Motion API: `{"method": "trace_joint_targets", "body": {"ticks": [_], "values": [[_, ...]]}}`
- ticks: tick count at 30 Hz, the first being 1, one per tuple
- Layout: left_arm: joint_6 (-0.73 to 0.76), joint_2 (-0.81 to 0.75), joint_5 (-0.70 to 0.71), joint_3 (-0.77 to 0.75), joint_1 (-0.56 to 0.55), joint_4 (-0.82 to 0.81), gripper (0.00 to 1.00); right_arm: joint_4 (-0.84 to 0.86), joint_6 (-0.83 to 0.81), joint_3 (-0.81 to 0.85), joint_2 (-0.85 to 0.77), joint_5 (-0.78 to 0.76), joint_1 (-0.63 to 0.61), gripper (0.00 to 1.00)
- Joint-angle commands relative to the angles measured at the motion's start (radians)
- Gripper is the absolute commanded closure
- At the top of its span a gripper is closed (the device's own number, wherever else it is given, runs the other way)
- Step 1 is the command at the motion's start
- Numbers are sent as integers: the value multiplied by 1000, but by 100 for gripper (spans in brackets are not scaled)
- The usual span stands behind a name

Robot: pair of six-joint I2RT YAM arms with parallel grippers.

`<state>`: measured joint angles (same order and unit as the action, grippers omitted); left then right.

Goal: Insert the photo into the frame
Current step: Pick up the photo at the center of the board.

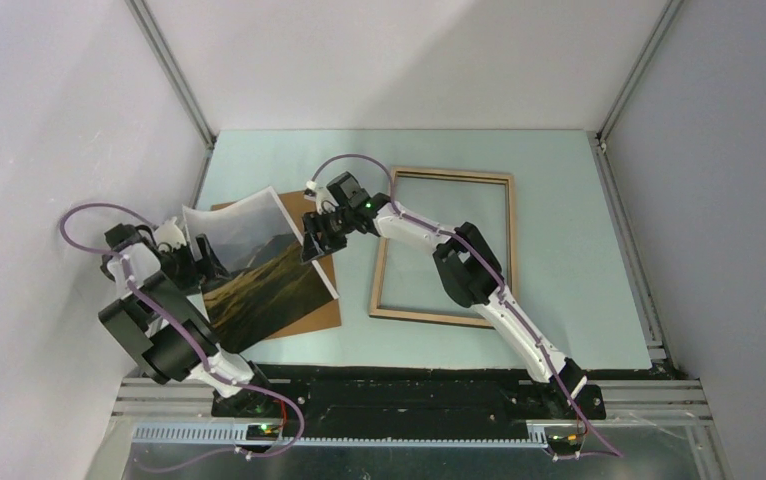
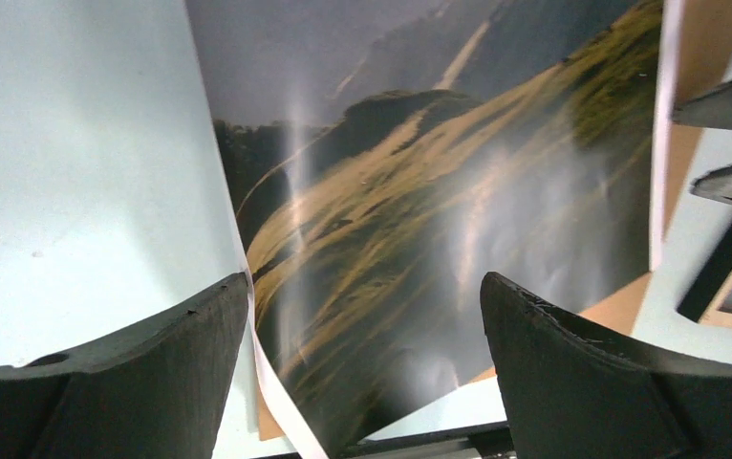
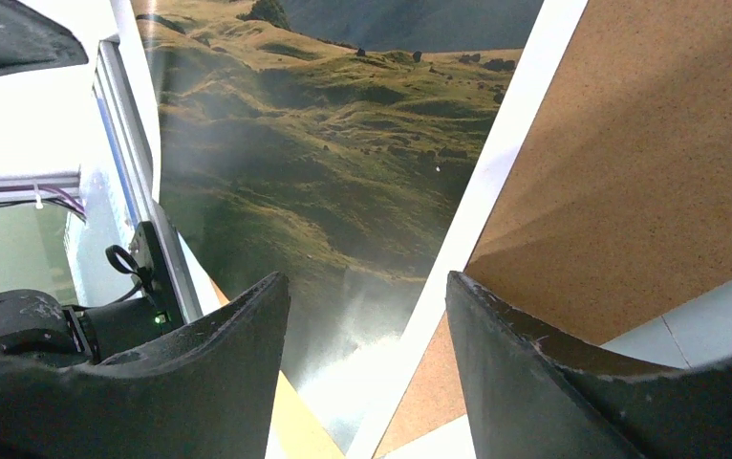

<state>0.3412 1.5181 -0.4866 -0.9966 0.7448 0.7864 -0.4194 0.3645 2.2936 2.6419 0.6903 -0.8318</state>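
Photo, glossy and curled, lies over rough brown hardboard.

Top external: fixed high behind the arm bases at 6 o'clock, tilted down toward 12, far enough back to hold the whole table. Left wrist: close above the photo, on its 9 o'clock side. Right wrist: closer still, at its 3 o'clock edge, facing 9. All three share photo and hardboard panel.
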Motion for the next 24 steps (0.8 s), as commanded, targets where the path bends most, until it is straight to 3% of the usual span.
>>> {"method": "trace_joint_targets", "body": {"ticks": [1,8,18,24], "values": [[12,-55,-134,-36,-1,68,6,-47,-14,-48,-17,-27,4,34],[48,-48,-162,-50,-2,83,7,-40,-25,-84,-35,-20,18,35],[79,18,-52,-87,-2,71,7,-37,-40,-117,-58,-23,23,35],[92,61,-62,-82,-1,53,7,-39,-45,-126,-66,-25,23,35]]}}
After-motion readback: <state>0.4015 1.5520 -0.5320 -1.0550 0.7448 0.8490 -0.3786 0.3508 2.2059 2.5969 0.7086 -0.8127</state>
